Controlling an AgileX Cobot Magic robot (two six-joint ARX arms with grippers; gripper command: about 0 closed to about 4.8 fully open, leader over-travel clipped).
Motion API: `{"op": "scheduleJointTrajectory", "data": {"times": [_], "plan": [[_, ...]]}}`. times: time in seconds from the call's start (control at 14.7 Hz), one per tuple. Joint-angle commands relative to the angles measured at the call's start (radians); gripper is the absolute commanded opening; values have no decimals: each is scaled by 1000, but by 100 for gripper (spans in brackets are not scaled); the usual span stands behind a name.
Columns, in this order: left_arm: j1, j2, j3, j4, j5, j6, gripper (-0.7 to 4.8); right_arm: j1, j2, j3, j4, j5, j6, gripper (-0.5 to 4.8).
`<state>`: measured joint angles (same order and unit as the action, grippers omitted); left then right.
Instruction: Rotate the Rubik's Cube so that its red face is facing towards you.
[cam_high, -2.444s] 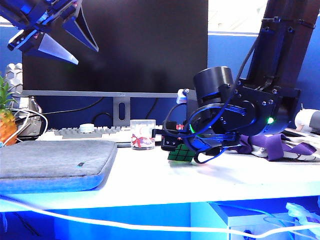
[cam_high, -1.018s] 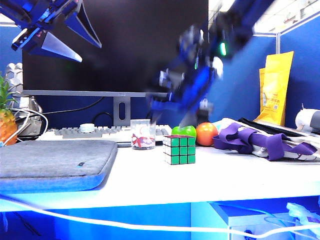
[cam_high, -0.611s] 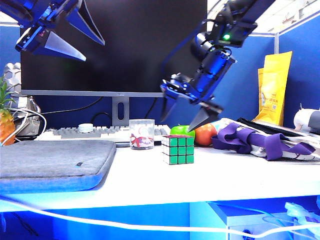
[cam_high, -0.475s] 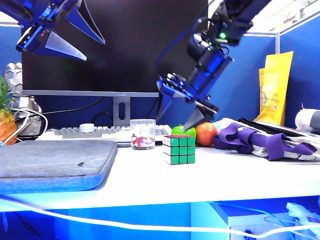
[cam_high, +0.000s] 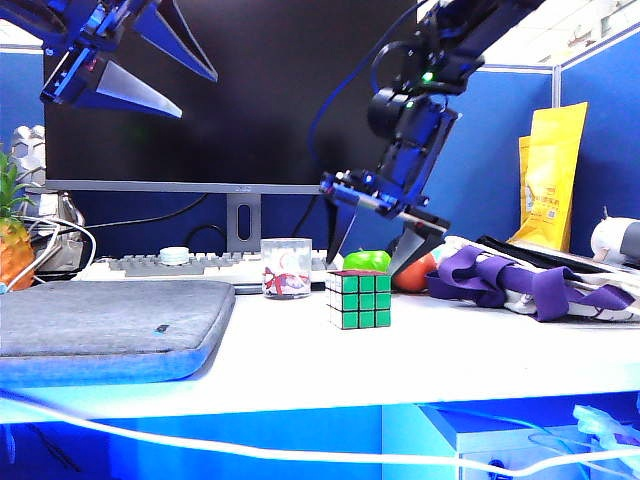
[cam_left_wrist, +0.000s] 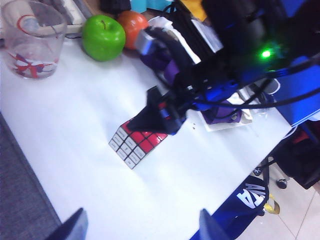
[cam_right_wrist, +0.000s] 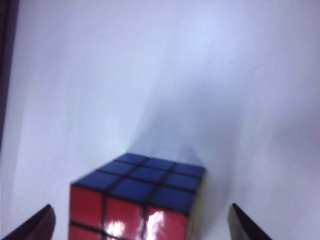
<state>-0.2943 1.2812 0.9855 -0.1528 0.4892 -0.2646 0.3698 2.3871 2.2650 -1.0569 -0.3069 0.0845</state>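
Note:
The Rubik's Cube (cam_high: 358, 298) stands flat on the white desk, its green side toward the exterior camera. The red face (cam_high: 358, 272) is on top; in the left wrist view the red face (cam_left_wrist: 145, 140) also points up. My right gripper (cam_high: 372, 245) hangs open just above the cube, fingers pointing down, one to each side, apart from it. In the right wrist view the cube (cam_right_wrist: 137, 200) sits between the spread fingertips (cam_right_wrist: 37, 227), showing red and blue sides. My left gripper (cam_high: 198, 97) is open, high at the upper left; its left wrist view (cam_left_wrist: 141, 230) shows nothing between the tips.
A green apple (cam_high: 365, 260) and an orange (cam_high: 412, 272) lie just behind the cube. A glass cup (cam_high: 285, 268) stands to its left, a grey sleeve (cam_high: 110, 330) further left. Purple straps (cam_high: 520, 285) lie at the right. A monitor (cam_high: 230, 90) and keyboard (cam_high: 170, 265) fill the back.
The right gripper let go of the tilted cube, swung up, then turned downward and came back over it. The cube now rests square on the desk. The left gripper barely shifted.

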Motion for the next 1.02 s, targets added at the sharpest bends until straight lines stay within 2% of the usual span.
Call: {"op": "scheduleJointTrajectory", "data": {"times": [0.07, 0.27, 0.41, 0.48, 0.54, 0.75, 0.88, 1.02], "plan": [[0, -3, 1, 10, 22, -6, 301, 32, 20, 10, -5, -2, -10, 479], [0, -3, 1, -8, 31, -5, 301, 37, 51, 10, -12, 30, -11, 479], [0, -3, 1, -13, 31, -2, 301, 37, 51, 10, -2, 47, -60, 241], [0, -3, 1, -14, 30, -1, 301, 37, 51, 10, 9, 47, -62, 140], [0, -3, 1, -14, 30, -2, 301, 37, 51, 10, 23, 46, -87, -9], [0, -3, 1, -14, 0, 1, 301, 37, 51, 8, 135, 40, -72, -5], [0, -4, 1, -14, -71, 26, 315, 38, 51, 8, 238, 43, -24, -5], [0, -5, 0, -18, -90, 31, 315, 51, 51, 7, 283, 111, -29, -5]]}}
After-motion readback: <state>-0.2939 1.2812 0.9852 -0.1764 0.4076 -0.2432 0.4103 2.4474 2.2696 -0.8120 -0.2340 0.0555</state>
